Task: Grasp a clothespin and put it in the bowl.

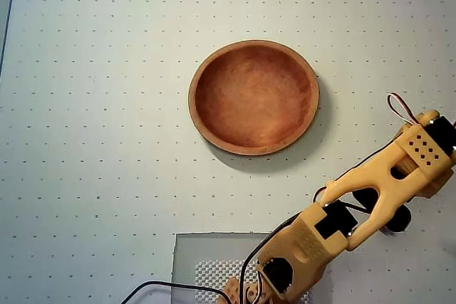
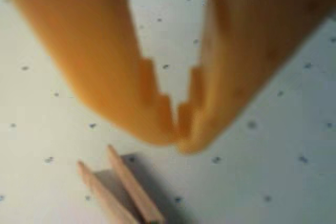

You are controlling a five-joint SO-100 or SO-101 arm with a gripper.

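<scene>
Blurred orange fingers are filling the upper part of the wrist view, and the gripper is being seen with its stepped tips brought together, nothing being held between them. Just below those tips in that view, the clothespin is being shown lying flat on the dotted mat, its 2 pale prongs splayed toward the upper left and its lower end being cut off by the frame's bottom edge. Contact between tips and clothespin is not being shown; a strip of mat is being seen between them.

From overhead, the arm is being seen stretched from the bottom centre toward the right edge, and the clothespin is being hidden there. The bowl is being shown near the middle of the pale dotted mat, upright and holding nothing, well apart from the arm's far end. 1 grey mesh panel is being seen at the bottom edge beside the arm's base, with a black cable being trailed across it.
</scene>
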